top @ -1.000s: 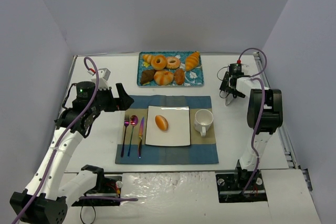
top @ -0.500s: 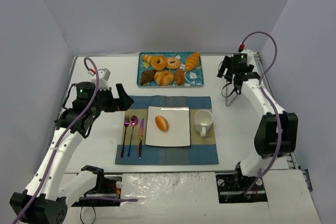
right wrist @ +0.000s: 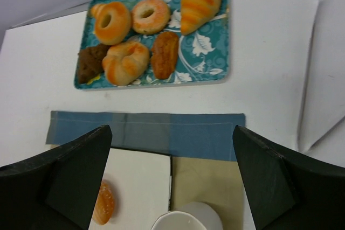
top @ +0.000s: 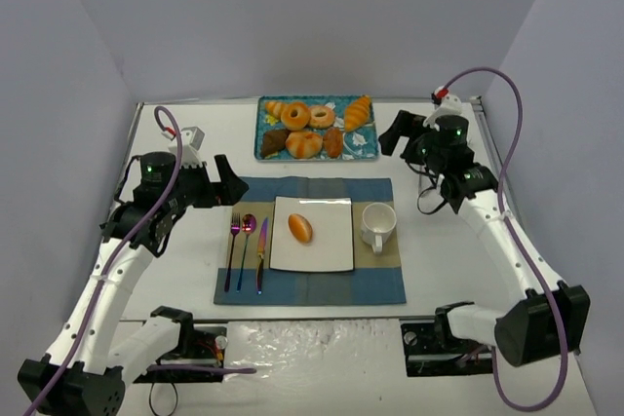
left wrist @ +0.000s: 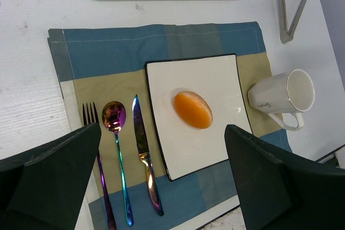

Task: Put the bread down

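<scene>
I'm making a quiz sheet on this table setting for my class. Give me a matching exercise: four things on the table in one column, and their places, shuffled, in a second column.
Things:
1. bread
2. white cup
3. knife
4. croissant

Places:
A. on the teal tray, at its right end
B. on the placemat, right of the square white plate
C. on the square white plate
D. on the placemat, between the spoon and the square white plate

Pairs: 1-C, 2-B, 3-D, 4-A
</scene>
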